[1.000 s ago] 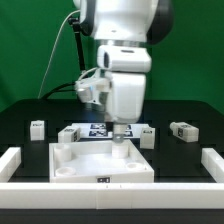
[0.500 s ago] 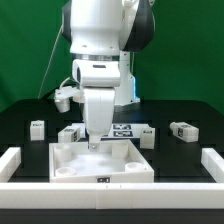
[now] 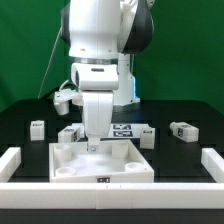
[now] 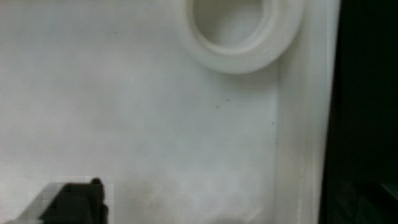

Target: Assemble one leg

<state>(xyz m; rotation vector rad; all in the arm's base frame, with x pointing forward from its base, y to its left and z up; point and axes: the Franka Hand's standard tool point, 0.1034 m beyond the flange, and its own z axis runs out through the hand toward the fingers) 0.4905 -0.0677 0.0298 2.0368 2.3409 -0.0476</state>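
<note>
The large white panel (image 3: 100, 163) lies flat at the front middle of the table. My gripper (image 3: 93, 144) points straight down over the panel's far part, toward the exterior view's left, close to its surface. In the wrist view the panel's flat face (image 4: 160, 120) fills the picture, with a round corner recess (image 4: 240, 35). One dark fingertip (image 4: 71, 203) shows, with nothing between the jaws. Small white legs lie on the black table: one (image 3: 36, 127) at far left, one (image 3: 70, 132) behind the panel, one (image 3: 146, 134) and one (image 3: 183, 130) to the right.
The marker board (image 3: 122, 129) lies behind the panel, partly hidden by my arm. White rails (image 3: 12, 160) (image 3: 212, 162) border the table at both sides and the front. A green backdrop stands behind.
My arm moved toward the exterior view's left across the panel's far part between one second and half a second ago. Since then it has sunk slightly. The legs have not moved.
</note>
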